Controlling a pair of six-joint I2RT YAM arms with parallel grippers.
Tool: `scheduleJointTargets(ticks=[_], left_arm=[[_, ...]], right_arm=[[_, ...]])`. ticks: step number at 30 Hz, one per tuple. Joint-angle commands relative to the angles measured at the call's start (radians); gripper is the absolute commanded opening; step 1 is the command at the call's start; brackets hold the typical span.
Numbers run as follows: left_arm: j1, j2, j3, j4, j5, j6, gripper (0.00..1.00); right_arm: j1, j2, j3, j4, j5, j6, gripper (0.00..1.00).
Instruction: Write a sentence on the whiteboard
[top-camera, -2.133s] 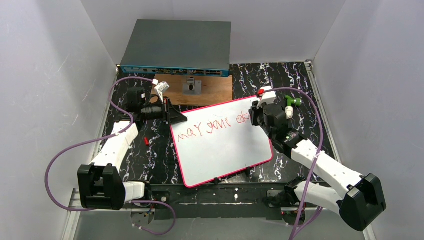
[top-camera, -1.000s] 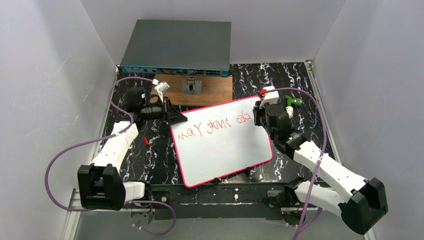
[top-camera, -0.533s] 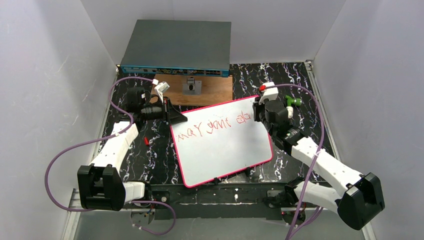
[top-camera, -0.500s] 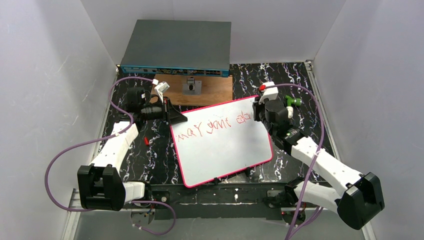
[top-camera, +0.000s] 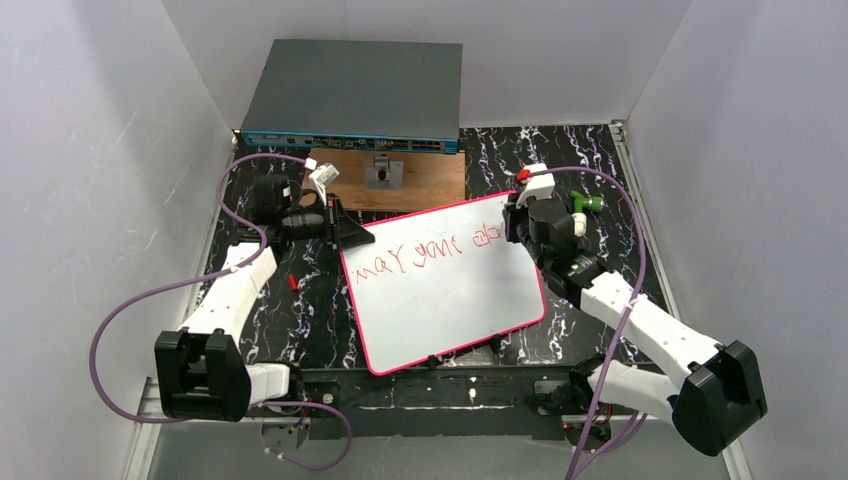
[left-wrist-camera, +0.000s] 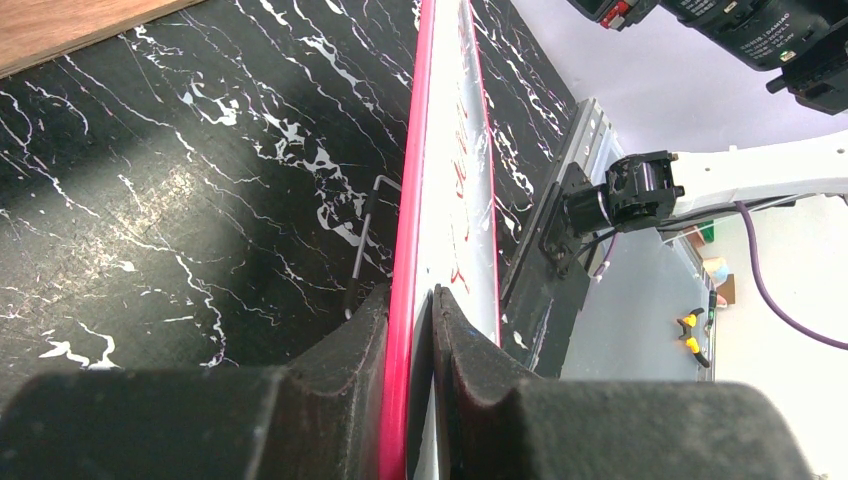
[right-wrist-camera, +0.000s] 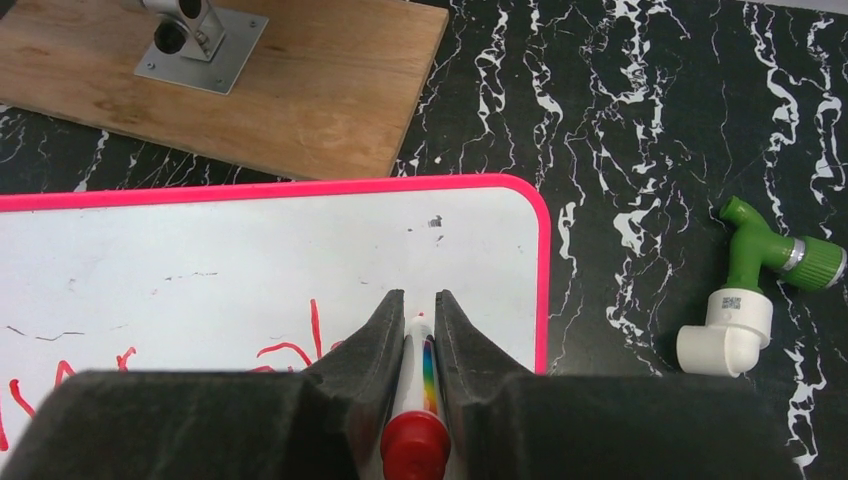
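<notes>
The large white rectangular whiteboard with a thin pink-red rim (top-camera: 440, 300) sits mid-table on the black, white-veined marble-patterned table (top-camera: 300, 320). It is turned at an angle, with its far-left corner towards the left arm. The red hand-scrawled sentence (top-camera: 425, 250) runs in one wobbly line along the far part of the board.

The left arm rises from its base at the near left, its white forearm reaching away. Its black wrist bends rightward, so the left pincer (top-camera: 355, 235) lies roughly level and points at the board's far-left corner. In the left wrist view this pincer (left-wrist-camera: 410, 300) is narrow, clamped on the pink rim with one finger on each face.

The right arm stretches from the near right up and leftward, its dark wrist hanging over the board's far-right corner. The right pincer (right-wrist-camera: 412, 300) is closed around a slim marker with a red end and rainbow-striped barrel (right-wrist-camera: 415, 400), whose tip points at the white surface beside the last red strokes.

A green and white plastic pipe fitting (right-wrist-camera: 750, 290) lies on the table just right of the board. A brown wooden board (top-camera: 430, 180) and a flat grey box (top-camera: 350, 90) sit beyond it.
</notes>
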Motion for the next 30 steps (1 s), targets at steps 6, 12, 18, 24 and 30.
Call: scheduleJointTargets(ticks=[6,12,18,24,30], left_arm=[[-0.006,-0.014,-0.015,-0.001,-0.174,0.151,0.0],[-0.006,-0.015,-0.013,-0.002,-0.172,0.15,0.0],[-0.007,-0.017,-0.013,-0.002,-0.17,0.151,0.0],[-0.007,-0.02,-0.013,0.0,-0.171,0.15,0.0],[-0.007,-0.019,-0.013,0.0,-0.171,0.15,0.0]], right_arm=[[-0.004,-0.083,-0.08,-0.019,-0.011,0.065,0.01],[-0.004,-0.082,-0.096,-0.009,0.004,0.047,0.01],[-0.043,0.036,0.006,0.061,0.027,-0.049,0.01],[-0.057,0.079,0.069,0.075,-0.007,-0.038,0.01],[-0.057,0.05,0.021,0.053,-0.011,-0.01,0.01]])
